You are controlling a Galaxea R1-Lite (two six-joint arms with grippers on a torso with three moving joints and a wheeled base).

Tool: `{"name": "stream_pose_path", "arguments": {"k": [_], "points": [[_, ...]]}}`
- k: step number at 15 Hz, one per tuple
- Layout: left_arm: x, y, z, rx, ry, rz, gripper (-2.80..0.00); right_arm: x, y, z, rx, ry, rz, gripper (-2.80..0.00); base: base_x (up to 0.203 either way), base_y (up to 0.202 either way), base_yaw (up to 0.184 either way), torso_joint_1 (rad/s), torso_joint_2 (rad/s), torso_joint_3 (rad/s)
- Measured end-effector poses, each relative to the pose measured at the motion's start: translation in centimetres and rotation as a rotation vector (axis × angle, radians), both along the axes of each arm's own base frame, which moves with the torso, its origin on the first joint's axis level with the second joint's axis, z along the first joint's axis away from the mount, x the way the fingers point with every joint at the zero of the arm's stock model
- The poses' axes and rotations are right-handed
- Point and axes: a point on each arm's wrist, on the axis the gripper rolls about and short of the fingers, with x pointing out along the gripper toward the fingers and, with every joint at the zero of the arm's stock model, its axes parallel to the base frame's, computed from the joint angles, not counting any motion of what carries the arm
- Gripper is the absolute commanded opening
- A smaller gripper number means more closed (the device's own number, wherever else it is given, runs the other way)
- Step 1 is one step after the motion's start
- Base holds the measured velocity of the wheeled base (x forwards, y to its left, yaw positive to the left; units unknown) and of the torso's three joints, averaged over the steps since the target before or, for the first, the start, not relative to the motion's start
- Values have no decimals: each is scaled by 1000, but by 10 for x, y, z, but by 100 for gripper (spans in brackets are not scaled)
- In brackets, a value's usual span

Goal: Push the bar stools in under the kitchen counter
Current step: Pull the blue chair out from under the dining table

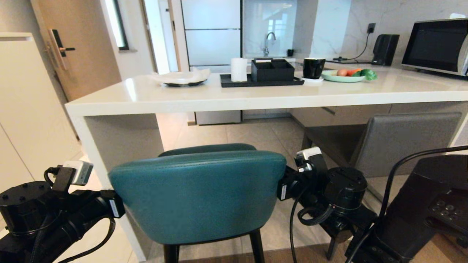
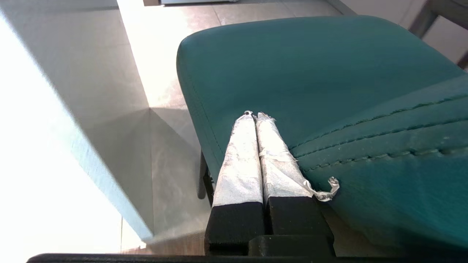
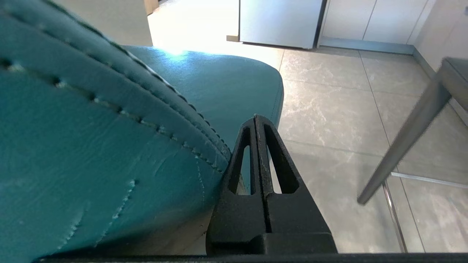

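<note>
The teal bar stool (image 1: 197, 193) stands in front of the kitchen counter (image 1: 256, 96), its curved back toward me and its seat front reaching under the top. My left gripper (image 2: 255, 115) is shut, its taped fingers lying against the left end of the teal back (image 2: 365, 146) above the seat. On the opposite side my right gripper (image 3: 256, 117) is also shut, pressed beside the right end of the teal back (image 3: 91, 146). The grey bar stool (image 1: 398, 142) sits to the right, partly under the counter; one grey leg (image 3: 402, 138) shows in the right wrist view.
The counter's slab side panel (image 1: 120, 142) stands close to the teal stool's left. On top are a black tray (image 1: 261, 82) with a box and white roll, a black mug (image 1: 313, 67), a vegetable plate (image 1: 347, 75) and a microwave (image 1: 437, 45). Tiled floor (image 1: 237, 133) lies beyond.
</note>
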Motion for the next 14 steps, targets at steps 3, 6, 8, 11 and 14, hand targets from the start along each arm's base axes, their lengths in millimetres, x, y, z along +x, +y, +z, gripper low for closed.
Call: {"name": "stream_pose_path", "arguments": {"k": [3, 6, 8, 11, 14], "points": [[-1, -1, 0, 0, -1, -3, -280, 0, 0, 0, 0, 0, 0, -280, -195, 0, -1, 2, 2, 1], [-3, -1, 1, 0, -3, -7, -280, 0, 0, 0, 0, -1, -7, -280, -191, 0, -2, 2, 0, 2], [-4, -2, 2, 0, -4, -9, -280, 0, 0, 0, 1, -1, -7, -280, -195, 0, 0, 6, 3, -1], [-4, -2, 2, 0, -7, -9, -280, -1, 1, 0, 1, -2, -6, -280, -197, 0, -2, 2, 0, -1], [-5, -1, 2, 0, -5, -9, -280, -1, 1, 1, 2, -3, -5, -280, -188, 0, -2, 2, 3, 6]]}}
